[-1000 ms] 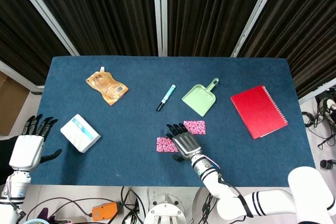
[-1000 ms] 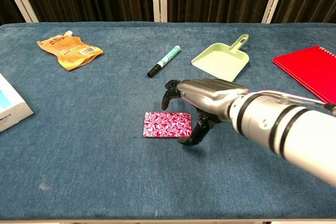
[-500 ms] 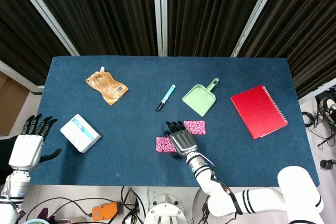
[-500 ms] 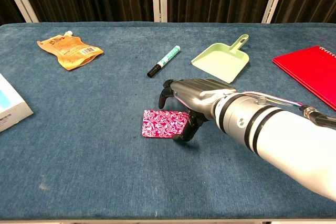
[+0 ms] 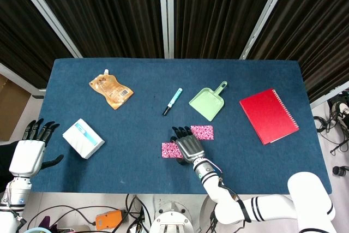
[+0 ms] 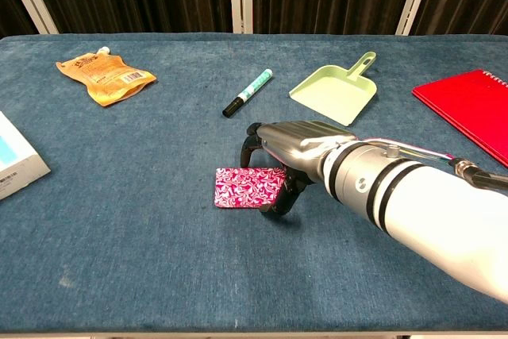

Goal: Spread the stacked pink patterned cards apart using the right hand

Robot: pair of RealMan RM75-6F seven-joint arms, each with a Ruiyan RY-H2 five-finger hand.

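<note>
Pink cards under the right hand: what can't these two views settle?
- Head view: right hand covers the gap between the two pink cards; overlap unknown.
- Chest view: the forearm hides the far card.
- Fingertip contact with the near card: unclear in both.
- Left hand: head view only.

**Colours on the blue table**

A dark blue cloth is covering the table (image 5: 82, 75). The two cards (image 6: 242, 187) are showing a pink and white swirling pattern. The dustpan (image 5: 205, 102) is showing pale green, the notebook (image 5: 268, 115) bright red, the pouch (image 5: 110, 89) orange and tan. The marker (image 5: 173, 101) is wearing a teal and white barrel with a black cap. The box (image 5: 83, 138) is showing white with a light blue stripe. The right hand (image 6: 294, 148) is gleaming silver-grey with black fingers.
</note>
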